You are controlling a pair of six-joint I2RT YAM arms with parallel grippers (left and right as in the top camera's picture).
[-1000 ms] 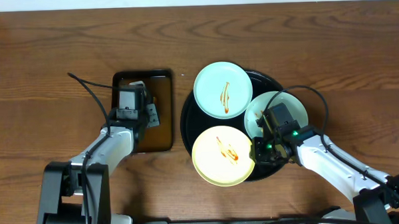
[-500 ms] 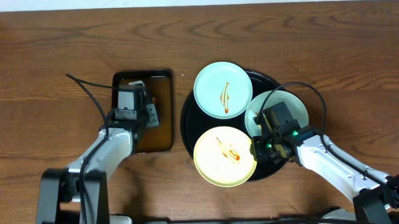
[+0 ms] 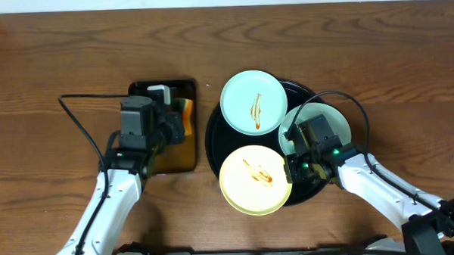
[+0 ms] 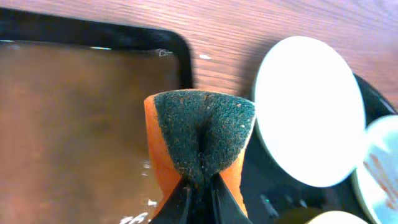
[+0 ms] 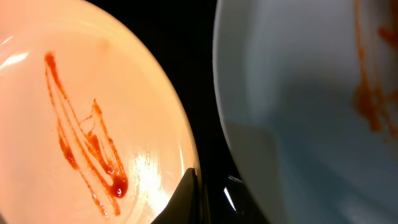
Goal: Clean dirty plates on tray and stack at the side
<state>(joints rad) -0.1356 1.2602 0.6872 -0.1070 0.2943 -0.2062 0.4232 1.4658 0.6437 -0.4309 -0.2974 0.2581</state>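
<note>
A round black tray (image 3: 216, 135) holds three plates smeared with red sauce: a pale green plate (image 3: 253, 101) at the back, a yellow plate (image 3: 254, 179) at the front and a pale plate (image 3: 337, 124) at the right. My right gripper (image 3: 291, 173) is shut on the yellow plate's right rim (image 5: 177, 134); the pale plate (image 5: 298, 112) lies beside it. My left gripper (image 3: 175, 120) is shut on an orange sponge with a dark green scrub face (image 4: 202, 134), held above the right edge of a black basin of brown water (image 4: 74, 118).
The black basin (image 3: 189, 85) stands left of the tray on the wooden table (image 3: 58, 58). The left arm's cable (image 3: 79, 117) loops out to the left. Bare wood lies behind and to the right of the tray.
My left gripper has lifted out of the basin with the sponge and swung right toward the tray. The yellow plate has shifted slightly in my right gripper.
</note>
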